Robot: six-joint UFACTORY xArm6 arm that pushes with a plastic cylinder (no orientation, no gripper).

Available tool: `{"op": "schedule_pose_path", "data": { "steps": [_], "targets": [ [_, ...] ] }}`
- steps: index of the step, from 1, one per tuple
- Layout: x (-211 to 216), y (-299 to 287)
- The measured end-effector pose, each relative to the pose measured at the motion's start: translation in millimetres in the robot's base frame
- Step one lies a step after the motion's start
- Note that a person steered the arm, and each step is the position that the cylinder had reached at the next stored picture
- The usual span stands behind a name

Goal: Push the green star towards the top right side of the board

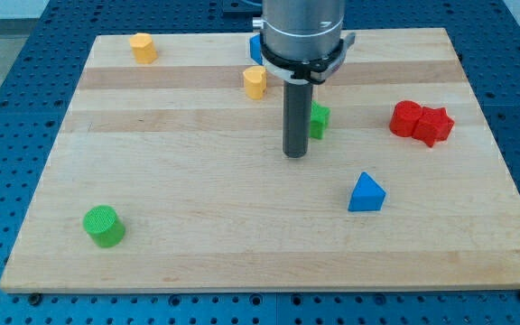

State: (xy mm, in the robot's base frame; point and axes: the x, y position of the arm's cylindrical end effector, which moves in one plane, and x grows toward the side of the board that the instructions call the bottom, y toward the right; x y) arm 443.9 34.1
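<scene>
Eight blocks sit on the wooden board. Nearest the bottom-left corner is a green cylinder; a blue triangle lies right of centre. My tip, a bare rod holding nothing, stands just left of the green star, partly hiding it. Two red blocks touch near the right edge; a yellow block, a blue block and another yellow block lie toward the top edge.

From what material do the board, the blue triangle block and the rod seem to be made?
The board looks like pale wood with a smooth matte finish: lengthwise strips and grain show. The blue triangle block seems to be matte plastic or painted wood; its colour is even, without grain. The rod looks like dark metal, faintly shiny, perhaps coated. My tip stands just left of the green star.
</scene>
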Motion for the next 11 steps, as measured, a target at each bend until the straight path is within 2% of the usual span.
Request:
{"op": "schedule_pose_path", "data": {
  "steps": [2,7,11],
  "targets": [
    [-50.7,21.5],
    [-133.0,37.0],
    [-180.6,138.6]
  ]
}}
